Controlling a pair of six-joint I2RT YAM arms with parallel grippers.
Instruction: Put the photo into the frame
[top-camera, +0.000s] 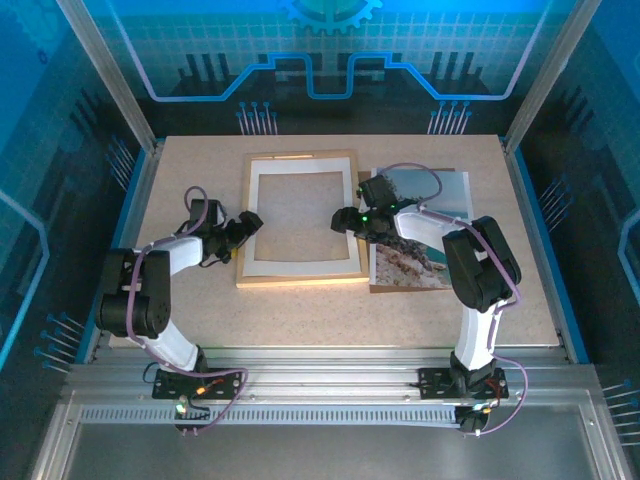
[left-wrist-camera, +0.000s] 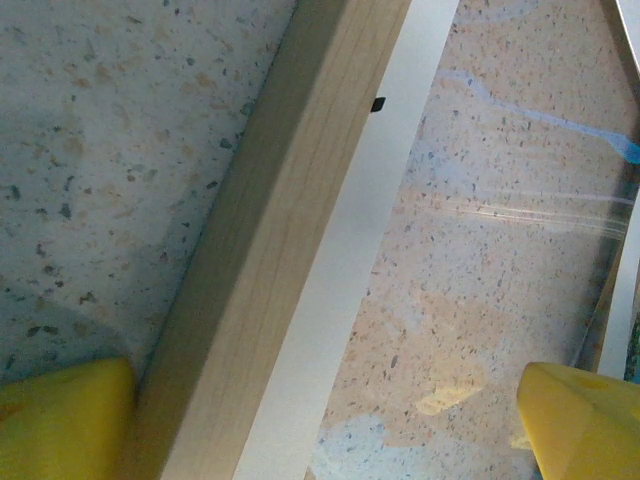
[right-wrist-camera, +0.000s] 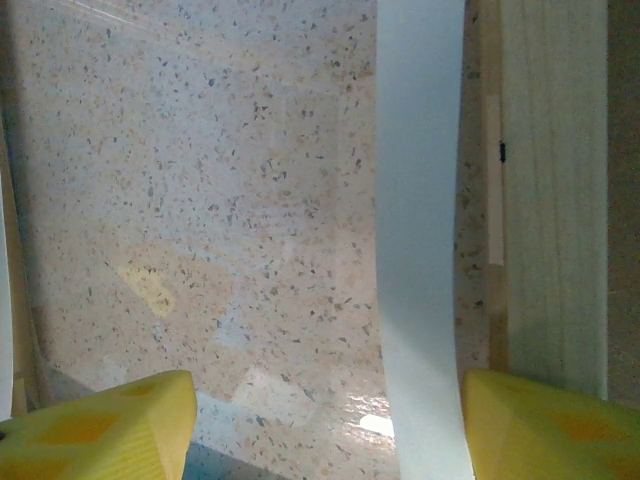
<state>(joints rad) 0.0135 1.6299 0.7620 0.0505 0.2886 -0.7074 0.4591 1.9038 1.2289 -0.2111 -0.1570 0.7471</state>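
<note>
The light wood frame (top-camera: 300, 279) lies flat at the table's middle, with a white mat (top-camera: 300, 265) inside it. The photo (top-camera: 415, 265), a rocky coast print, lies just right of the frame, partly under my right arm. My left gripper (top-camera: 245, 225) is open at the frame's left rail. In the left wrist view the left gripper (left-wrist-camera: 325, 430) straddles the wooden rail (left-wrist-camera: 270, 250) and a mat strip (left-wrist-camera: 350, 250). My right gripper (top-camera: 345, 220) is open at the frame's right side. In the right wrist view the right gripper (right-wrist-camera: 325, 430) spans the mat strip (right-wrist-camera: 420, 250), one yellow finger (right-wrist-camera: 550, 430) over the rail (right-wrist-camera: 555, 180).
The speckled tabletop (top-camera: 300, 320) shows through the frame's glass and in front of it. Metal posts and blue walls enclose the table on the left, right and back. Both arm bases sit on the rail at the near edge (top-camera: 320, 385).
</note>
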